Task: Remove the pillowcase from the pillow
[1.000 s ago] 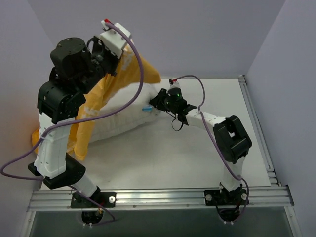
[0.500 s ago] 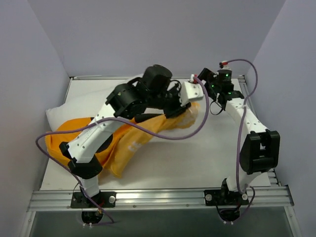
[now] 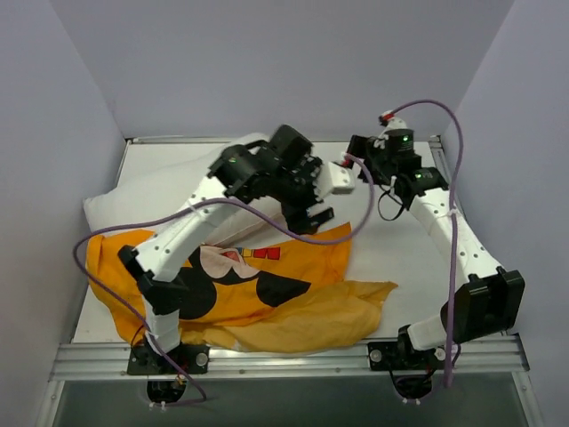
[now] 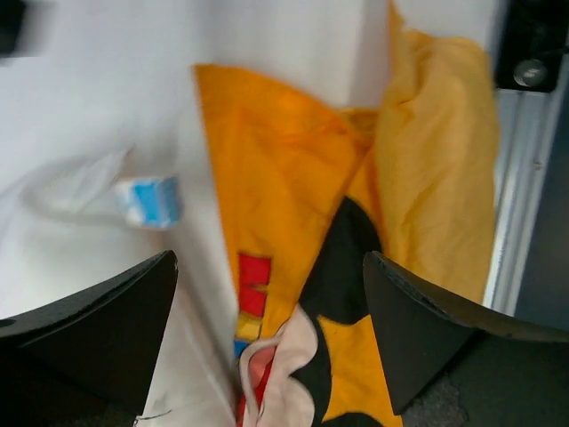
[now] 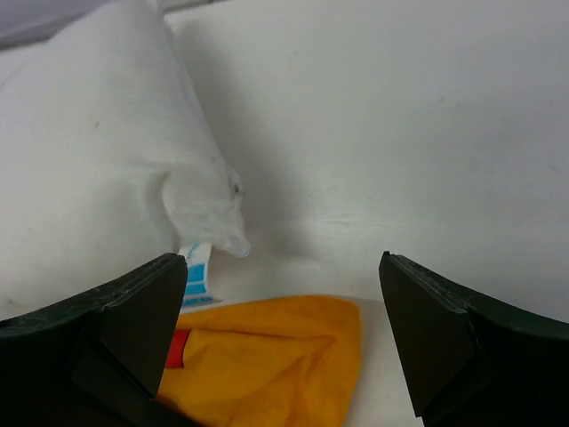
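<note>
The orange-yellow pillowcase [image 3: 293, 311] lies crumpled flat across the front of the table, its black, white and red mouse face [image 3: 218, 285] up. The white pillow [image 3: 147, 191] lies bare behind it at the back left, partly hidden by my left arm. My left gripper [image 3: 313, 216] hangs open above the pillowcase's far edge. In the left wrist view the left gripper [image 4: 268, 258] frames the pillowcase [image 4: 284, 178] and the pillow's blue tag [image 4: 148, 200]. My right gripper [image 3: 356, 151] is raised at the back right, open and empty. The right gripper [image 5: 283, 258] looks down on the pillow's corner [image 5: 116, 133], its tag [image 5: 197, 271] and the pillowcase [image 5: 267, 365].
An aluminium rail [image 3: 284, 356] runs along the near table edge with both arm bases on it. Grey walls close in the left, back and right. Purple cables [image 3: 364, 213] loop off both arms. The white tabletop [image 3: 400, 240] shows bare at the right.
The left gripper dragged the pillowcase forward off the pillow, then opened and dropped it at the table's front. The right gripper let go of the pillow's corner and rose to the back right.
</note>
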Action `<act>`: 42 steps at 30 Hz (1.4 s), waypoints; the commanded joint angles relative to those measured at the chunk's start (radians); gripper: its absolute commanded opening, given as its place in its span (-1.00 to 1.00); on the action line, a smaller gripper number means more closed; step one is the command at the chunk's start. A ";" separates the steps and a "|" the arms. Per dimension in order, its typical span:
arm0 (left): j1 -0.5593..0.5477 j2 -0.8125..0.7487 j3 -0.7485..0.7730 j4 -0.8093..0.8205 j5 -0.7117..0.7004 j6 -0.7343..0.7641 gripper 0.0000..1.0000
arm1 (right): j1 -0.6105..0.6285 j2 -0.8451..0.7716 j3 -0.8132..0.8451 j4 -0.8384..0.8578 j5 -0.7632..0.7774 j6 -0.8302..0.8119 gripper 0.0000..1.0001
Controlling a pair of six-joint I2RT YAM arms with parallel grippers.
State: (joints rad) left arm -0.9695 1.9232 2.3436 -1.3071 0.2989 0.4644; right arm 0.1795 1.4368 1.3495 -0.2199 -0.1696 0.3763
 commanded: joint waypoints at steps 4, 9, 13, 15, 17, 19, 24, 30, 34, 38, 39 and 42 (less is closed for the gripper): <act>0.408 -0.332 -0.176 0.087 -0.111 -0.105 0.88 | 0.316 -0.022 -0.105 -0.159 0.022 -0.044 0.86; 0.621 -0.493 -0.554 0.186 -0.334 -0.135 0.88 | 0.515 -0.041 -0.294 -0.185 0.136 0.047 0.86; 0.760 -0.663 -0.763 0.284 -0.346 -0.161 0.88 | 0.603 -0.052 -0.452 -0.151 0.203 0.146 0.87; 0.811 -0.700 -0.825 0.310 -0.363 -0.173 0.88 | 0.604 -0.027 -0.531 -0.109 0.215 0.161 0.88; 0.879 -0.740 -0.892 0.331 -0.356 -0.176 0.88 | 0.606 -0.004 -0.558 -0.089 0.251 0.176 0.88; 0.922 -0.768 -0.941 0.345 -0.362 -0.179 0.88 | 0.604 0.030 -0.575 -0.062 0.295 0.181 0.75; 0.965 -0.809 -1.017 0.367 -0.422 -0.170 0.87 | 0.559 0.025 -0.613 0.026 0.286 0.190 -1.00; 1.052 -0.825 -1.087 0.416 -0.445 -0.136 0.87 | 0.169 -0.201 -0.727 0.132 0.138 0.182 -1.00; 1.071 -0.759 -1.110 0.468 -0.474 -0.099 0.87 | -0.220 -0.324 -0.737 0.192 -0.026 0.152 -1.00; 1.106 -0.669 -1.093 0.537 -0.498 -0.101 0.88 | -0.402 -0.270 -0.661 0.154 -0.146 0.076 -1.00; 1.112 -0.652 -1.069 0.546 -0.465 -0.108 0.88 | -0.429 -0.254 -0.636 0.137 -0.146 0.067 -1.00; 1.118 -0.639 -1.029 0.533 -0.391 -0.113 0.88 | -0.422 -0.230 -0.609 0.123 -0.215 0.033 -1.00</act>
State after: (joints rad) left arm 0.1375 1.2900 1.2411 -0.8398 -0.1555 0.3515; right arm -0.2546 1.1824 0.6937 -0.0479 -0.2562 0.4732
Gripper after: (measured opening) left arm 0.938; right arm 0.026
